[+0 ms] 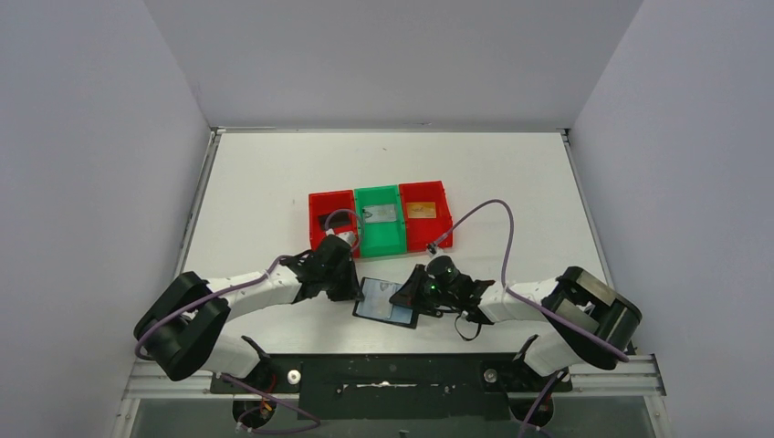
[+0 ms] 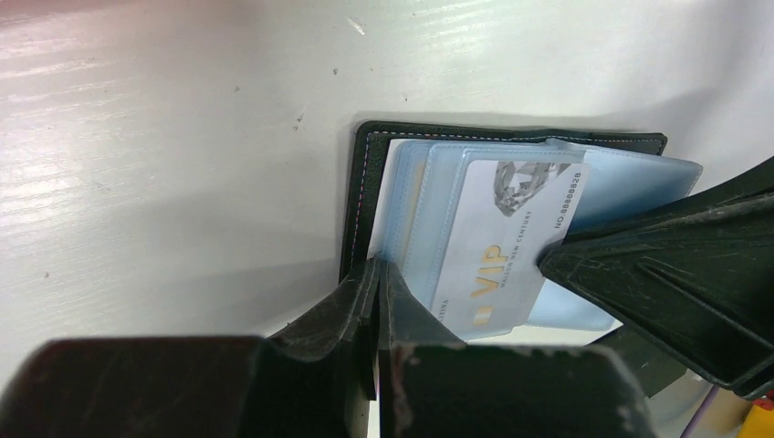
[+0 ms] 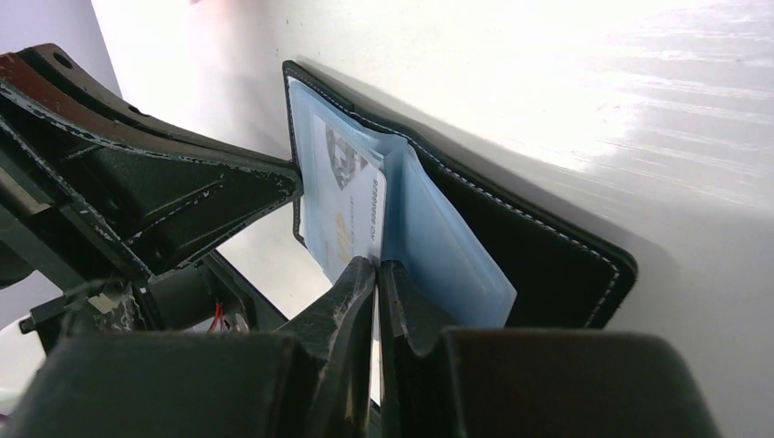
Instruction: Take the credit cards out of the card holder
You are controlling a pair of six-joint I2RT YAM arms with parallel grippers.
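The card holder (image 1: 379, 302) lies open on the white table between my two grippers, black outside (image 2: 360, 182) with blue-grey pockets (image 3: 447, 246) inside. A pale credit card (image 2: 511, 237) with gold "VIP" lettering sits in the front pocket. My left gripper (image 2: 377, 266) is shut on the holder's left edge. My right gripper (image 3: 376, 265) is shut on the free edge of that card (image 3: 351, 210). In the top view the left gripper (image 1: 354, 290) and right gripper (image 1: 408, 297) flank the holder. A silver-grey card (image 1: 383, 214) and an orange-gold card (image 1: 421, 211) lie in bins.
Three small bins stand in a row just beyond the holder: red (image 1: 330, 205), green (image 1: 381, 233) and red (image 1: 429, 233). The left arm's cable loops over the left red bin. Grey walls close in the table on three sides.
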